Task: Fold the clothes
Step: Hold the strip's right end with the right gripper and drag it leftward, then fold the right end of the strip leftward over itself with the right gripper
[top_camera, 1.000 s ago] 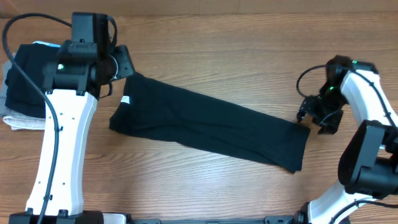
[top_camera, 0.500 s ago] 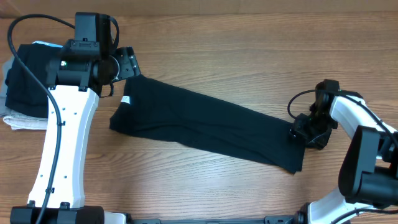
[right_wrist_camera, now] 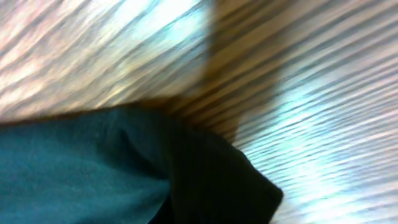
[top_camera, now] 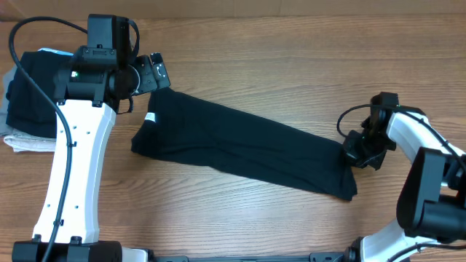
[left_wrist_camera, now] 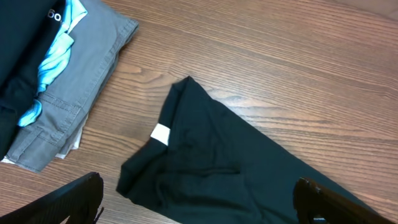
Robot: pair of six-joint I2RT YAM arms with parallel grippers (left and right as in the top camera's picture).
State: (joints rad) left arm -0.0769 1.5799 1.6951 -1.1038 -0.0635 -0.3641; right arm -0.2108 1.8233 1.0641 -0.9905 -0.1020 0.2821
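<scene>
A long black garment (top_camera: pixel 240 145) lies flat and slanted across the wooden table, with a white label (left_wrist_camera: pixel 161 134) near its left end. My left gripper (top_camera: pixel 154 73) hovers open just beyond the garment's upper-left corner. In the left wrist view its fingers (left_wrist_camera: pixel 68 199) stand wide apart over the cloth (left_wrist_camera: pixel 236 168), holding nothing. My right gripper (top_camera: pixel 354 154) is shut on the garment's right end. The right wrist view is blurred and shows bunched dark cloth (right_wrist_camera: pixel 124 168) close to the camera, with the fingers hidden.
A stack of folded clothes (top_camera: pixel 29 102) sits at the table's left edge, black on top with grey and light blue pieces (left_wrist_camera: pixel 68 68) beneath. Bare wood (top_camera: pixel 291 65) lies behind and in front of the garment.
My left jaws have spread wide just past the garment's corner. My right gripper moved left onto the garment's right end and closed; that end now looks pinched.
</scene>
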